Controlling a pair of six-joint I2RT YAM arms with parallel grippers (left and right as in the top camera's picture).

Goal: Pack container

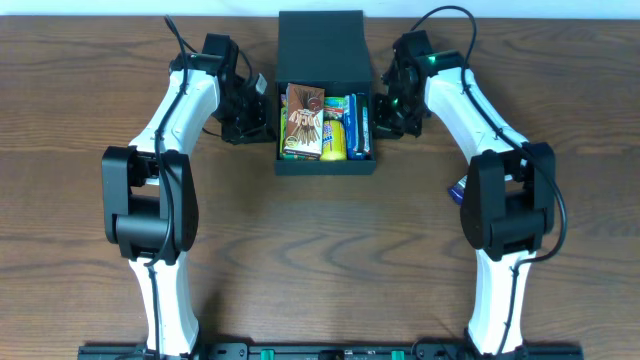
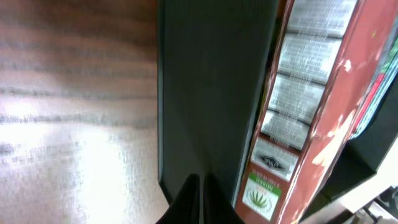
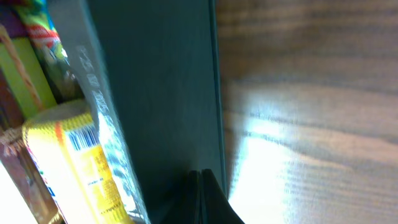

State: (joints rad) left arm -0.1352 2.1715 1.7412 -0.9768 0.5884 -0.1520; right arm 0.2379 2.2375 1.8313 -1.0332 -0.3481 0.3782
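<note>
The dark teal-black container (image 1: 327, 166) lies at the table's far middle, its flap lid (image 1: 320, 40) laid open behind it. Inside it are a brown snack packet (image 1: 303, 120), a yellow one (image 1: 334, 138) and a blue one (image 1: 360, 125). My left gripper (image 1: 262, 115) is shut, its tips at the container's left outer wall (image 2: 211, 93), beside the red-brown packet (image 2: 298, 124). My right gripper (image 1: 383, 112) is shut too, tips against the right wall (image 3: 161, 93), with the blue packet just inside. Nothing is held in either gripper (image 2: 199, 186) (image 3: 200, 180).
A small blue packet (image 1: 457, 190) lies on the wooden table (image 1: 320, 260) partly under my right arm. Both arms reach in from the near side and flank the container.
</note>
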